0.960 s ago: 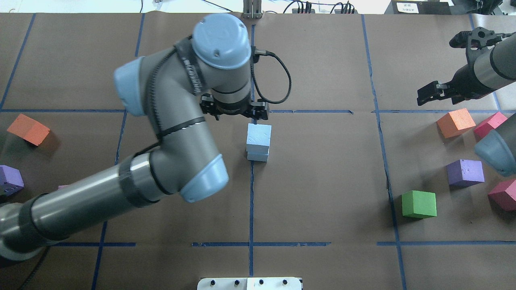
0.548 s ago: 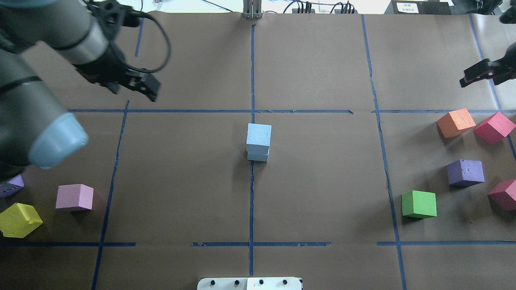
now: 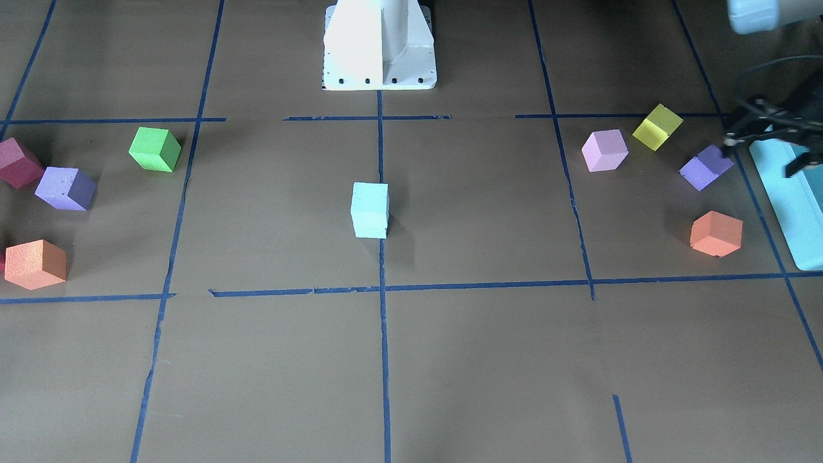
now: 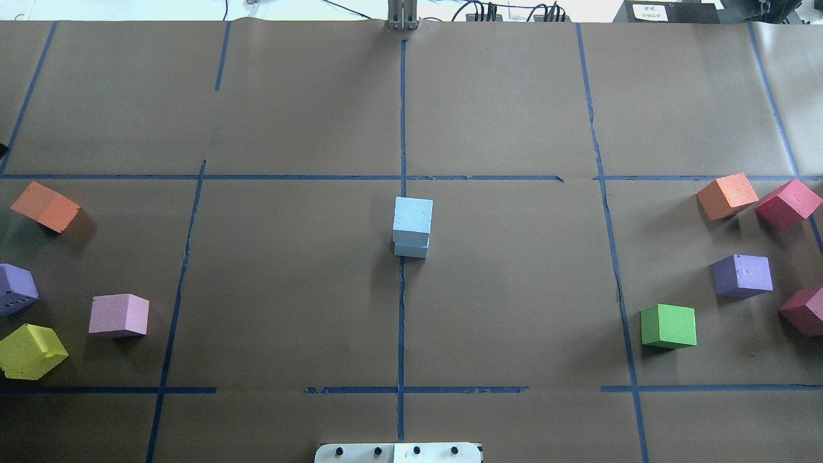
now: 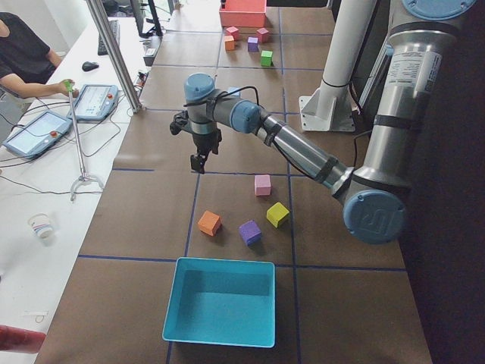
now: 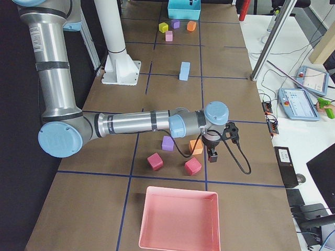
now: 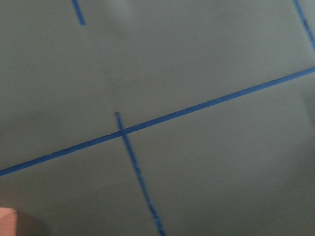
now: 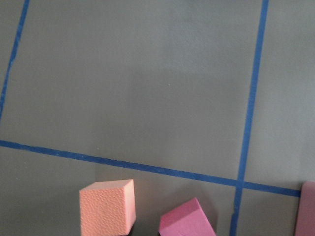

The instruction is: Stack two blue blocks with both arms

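Note:
The two blue blocks stand stacked at the table's centre, the upper one [image 4: 412, 215] square on the lower one [image 4: 411, 249]. The stack also shows in the front view [image 3: 370, 210] and the right side view [image 6: 184, 70]. Nothing touches it. My left gripper [image 3: 759, 154] hangs open and empty at the table's left end, above the purple cube and the turquoise box's edge; it also shows in the left side view [image 5: 198, 165]. My right gripper [image 6: 213, 156] hovers over the cubes at the table's right end; it is open.
Orange [image 4: 45, 206], purple [image 4: 16, 288], pink [image 4: 119, 315] and yellow [image 4: 31, 350] cubes lie at the left. Orange [image 4: 726, 195], red [image 4: 787, 204], purple [image 4: 742, 275] and green [image 4: 669, 326] cubes lie at the right. A turquoise box [image 5: 220, 303] and a pink tray [image 6: 178, 219] stand at the ends.
The left arm has drawn back from the stack to the far left, and the right arm to the far right. Both have left the overhead view. The stack has not moved.

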### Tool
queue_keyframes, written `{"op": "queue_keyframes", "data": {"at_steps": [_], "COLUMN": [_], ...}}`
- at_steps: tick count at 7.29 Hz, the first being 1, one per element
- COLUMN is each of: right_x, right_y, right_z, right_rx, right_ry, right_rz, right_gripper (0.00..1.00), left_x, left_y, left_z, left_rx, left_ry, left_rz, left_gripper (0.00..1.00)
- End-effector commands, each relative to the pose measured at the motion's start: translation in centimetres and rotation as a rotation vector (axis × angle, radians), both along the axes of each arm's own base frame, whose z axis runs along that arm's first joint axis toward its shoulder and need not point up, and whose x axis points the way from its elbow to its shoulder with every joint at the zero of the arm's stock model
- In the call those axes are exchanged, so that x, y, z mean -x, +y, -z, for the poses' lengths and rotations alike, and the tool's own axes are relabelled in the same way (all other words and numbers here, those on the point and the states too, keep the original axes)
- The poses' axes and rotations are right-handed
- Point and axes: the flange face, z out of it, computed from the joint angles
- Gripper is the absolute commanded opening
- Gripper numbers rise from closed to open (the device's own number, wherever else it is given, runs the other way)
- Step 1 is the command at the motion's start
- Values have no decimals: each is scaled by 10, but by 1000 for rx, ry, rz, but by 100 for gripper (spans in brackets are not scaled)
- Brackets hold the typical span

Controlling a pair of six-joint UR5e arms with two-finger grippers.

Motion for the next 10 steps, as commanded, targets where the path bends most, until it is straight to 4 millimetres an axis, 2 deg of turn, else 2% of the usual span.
{"op": "queue_keyframes", "data": {"at_steps": [1,2,3,4,5,7,8,10], "right_x": [-29,-29,-29,-29,-33,-35,-35,-36], "right_y": [11,20,24,26,30,70,81,83], "right_z": [-19,-28,-29,-28,-23,-14,-12,-13], "right_rx": [4,18,16,12,6,-9,-7,-5], "right_ry": [15,11,11,12,12,13,13,21], "right_rz": [67,69,67,67,60,51,48,46], "right_gripper": [100,100,100,100,100,100,100,100], "left_x": [85,104,120,139,140,144,144,143], "left_y": [-7,-14,-20,-37,-48,-42,-38,-35], "left_z": [-101,-133,-149,-166,-182,-188,-191,-177], "left_rx": [37,69,111,156,202,205,197,168], "left_ry": [-34,-38,-37,-34,4,76,76,68], "left_rz": [-14,-8,26,60,68,84,83,87], "left_gripper": [100,100,100,100,100,100,100,100]}}
